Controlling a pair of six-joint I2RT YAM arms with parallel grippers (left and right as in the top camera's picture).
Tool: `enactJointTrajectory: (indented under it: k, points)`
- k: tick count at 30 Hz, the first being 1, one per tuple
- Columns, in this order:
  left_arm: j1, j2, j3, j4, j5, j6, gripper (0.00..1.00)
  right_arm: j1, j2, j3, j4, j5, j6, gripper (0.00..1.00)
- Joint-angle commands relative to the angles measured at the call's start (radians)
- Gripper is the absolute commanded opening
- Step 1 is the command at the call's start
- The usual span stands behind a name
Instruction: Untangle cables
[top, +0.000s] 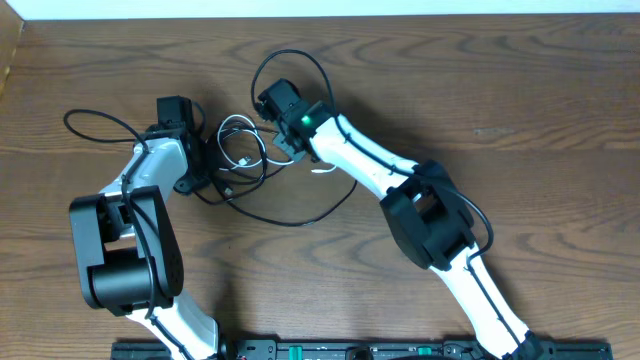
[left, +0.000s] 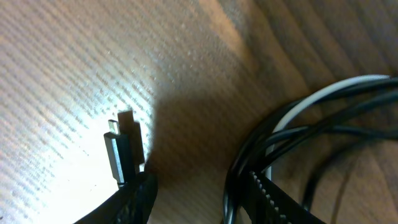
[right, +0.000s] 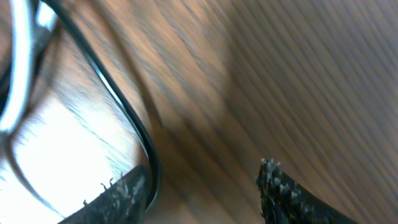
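The cables lie tangled on the table between my two grippers. The white cable (top: 238, 128) forms small loops. The black cable (top: 290, 223) trails from them in a long arc toward the right arm. My left gripper (top: 212, 165) sits at the left side of the tangle. In the left wrist view it (left: 199, 180) is open over bare wood, with black strands (left: 233, 186) against the inside of its right finger. A black plug (left: 121, 152) stands by its left finger, and the white cable (left: 323, 96) runs further right. My right gripper (top: 278, 145) (right: 202, 171) is open. A black strand (right: 146, 155) brushes its left finger.
The brown wooden table (top: 520, 90) stretches out bare to the right. Each arm's own thick black wire (top: 300, 58) loops nearby, one at the left (top: 100, 115) and one above the right wrist. A dark rail (top: 340, 350) runs along the front edge.
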Motion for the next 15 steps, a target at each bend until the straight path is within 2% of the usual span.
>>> enactJointTrajectory:
  k: [1, 7, 11, 15]
  points:
    - [0.01, 0.104, -0.041, 0.0, -0.032, -0.008, 0.5, -0.051, 0.072, -0.016, -0.095, 0.057, -0.04, 0.54]
    - [0.01, 0.101, -0.038, 0.009, -0.025, -0.003, 0.5, -0.093, 0.072, -0.013, -0.134, 0.033, -0.049, 0.57]
    - [0.011, 0.1, -0.034, 0.003, -0.024, -0.004, 0.5, -0.121, 0.073, -0.013, -0.232, 0.116, -0.049, 0.6]
    - [0.011, 0.1, -0.033, 0.004, -0.024, -0.005, 0.5, -0.166, 0.088, -0.022, -0.306, 0.113, -0.044, 0.61]
